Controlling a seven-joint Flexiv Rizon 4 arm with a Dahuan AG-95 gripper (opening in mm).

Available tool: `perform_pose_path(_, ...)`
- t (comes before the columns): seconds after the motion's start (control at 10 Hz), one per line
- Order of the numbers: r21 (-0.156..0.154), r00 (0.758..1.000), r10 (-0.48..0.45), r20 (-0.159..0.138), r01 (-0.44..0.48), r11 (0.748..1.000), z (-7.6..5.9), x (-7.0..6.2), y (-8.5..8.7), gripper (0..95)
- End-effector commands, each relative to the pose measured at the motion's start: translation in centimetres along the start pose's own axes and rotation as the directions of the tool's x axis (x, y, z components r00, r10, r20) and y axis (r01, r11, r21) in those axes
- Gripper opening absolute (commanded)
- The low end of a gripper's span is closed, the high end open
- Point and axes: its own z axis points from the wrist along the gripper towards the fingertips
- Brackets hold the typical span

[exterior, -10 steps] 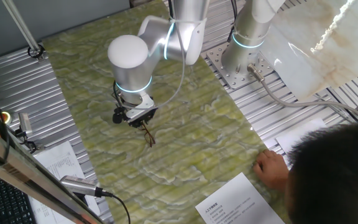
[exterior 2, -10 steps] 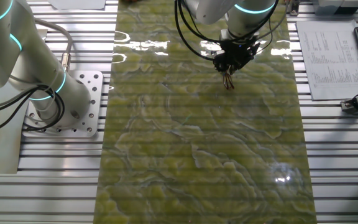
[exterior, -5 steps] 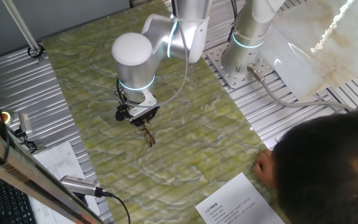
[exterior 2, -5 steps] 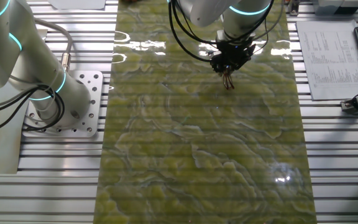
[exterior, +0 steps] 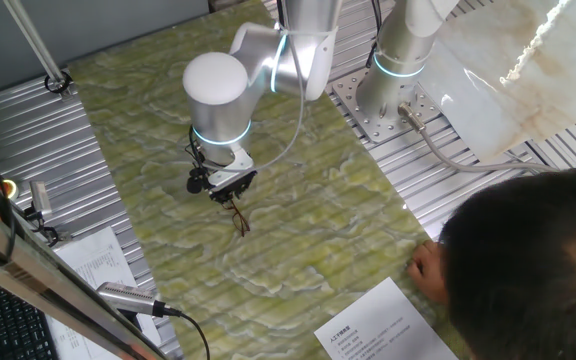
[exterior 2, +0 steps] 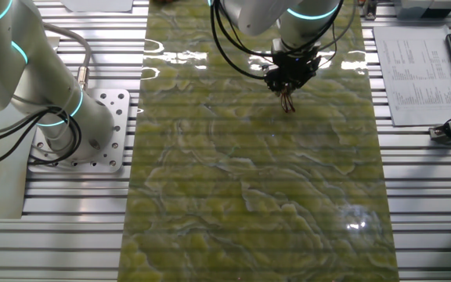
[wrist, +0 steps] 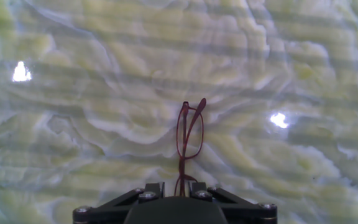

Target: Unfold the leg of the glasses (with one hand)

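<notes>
Left of centre in one fixed view, the claw (exterior: 230,192) hangs over the green marbled desk (exterior: 298,230), the glasses (exterior: 238,216) at its lower tip. In the other fixed view they appear upper right of centre. Hand view: thin reddish-brown wire frame, seen almost edge-on, running up from the claw mount at bottom centre, tapered end uppermost. Whether the claw is closed on them cannot be told.

A green marbled mat (exterior: 308,230) covers the table, with printed sheets (exterior 2: 409,74) beside it.
</notes>
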Motion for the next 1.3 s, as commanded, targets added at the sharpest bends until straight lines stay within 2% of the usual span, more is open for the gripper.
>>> perform_pose_path(0.1,0.004,1.000,0.004,-0.001,-0.004,1.000,0.1,0.1,0.0,0.0)
perform_pose_path(0.8,-0.007,1.000,0.020,-0.004,-0.020,1.000,-0.2,0.1,-0.3,0.0)
perform_pose_path(1.1,-0.011,0.999,0.044,-0.005,-0.044,0.999,-0.8,0.2,-0.5,0.0)
perform_pose_path(1.3,-0.020,0.998,0.070,-0.005,-0.070,0.997,-1.9,0.3,-0.7,0.0)
